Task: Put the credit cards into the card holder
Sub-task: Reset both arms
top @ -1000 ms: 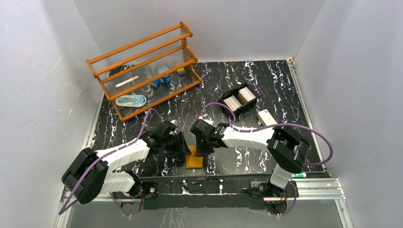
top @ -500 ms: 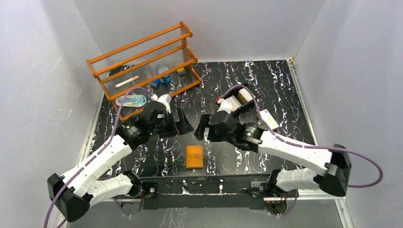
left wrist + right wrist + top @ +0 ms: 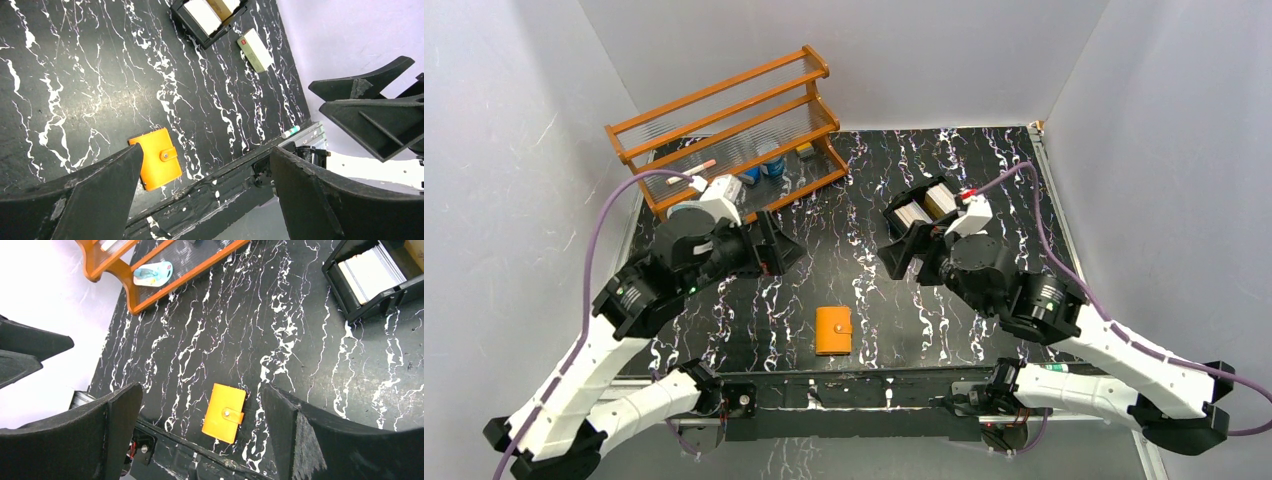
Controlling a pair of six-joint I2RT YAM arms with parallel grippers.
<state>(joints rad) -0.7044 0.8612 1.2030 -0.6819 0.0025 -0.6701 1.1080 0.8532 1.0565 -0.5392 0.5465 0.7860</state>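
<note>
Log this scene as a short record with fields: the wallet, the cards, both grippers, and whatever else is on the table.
card holder: closed, snapped, flat near the front edge
credit cards: out of sight, likely in the card holder
left gripper: open, empty, above the table
right gripper: open, empty, above the table
other: cream box beside the tray; orange rack at back left

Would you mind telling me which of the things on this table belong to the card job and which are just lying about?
Belong to the job:
- credit cards, out of sight, likely in the card holder
- card holder, orange, lying shut

Just lying about:
- wooden rack with small items on it
- cream box with a red mark
</note>
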